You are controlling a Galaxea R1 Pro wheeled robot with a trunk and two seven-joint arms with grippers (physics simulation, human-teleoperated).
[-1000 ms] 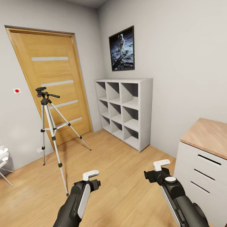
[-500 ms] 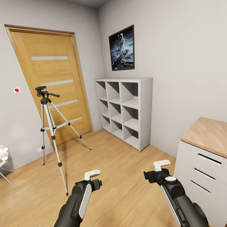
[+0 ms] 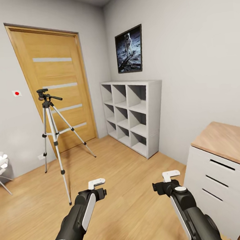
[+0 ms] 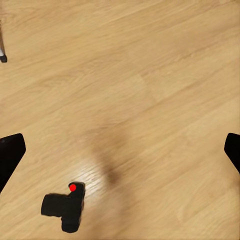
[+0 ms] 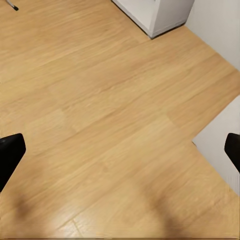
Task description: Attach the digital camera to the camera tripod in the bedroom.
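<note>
Camera tripod stands upright on the plank floor before the wooden door. Left end effector and right end effector: fingers spread, empty. Digital camera lies on the floor.

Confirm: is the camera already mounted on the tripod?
No. The camera lies on the wood floor, and the tripod head is bare.
</note>
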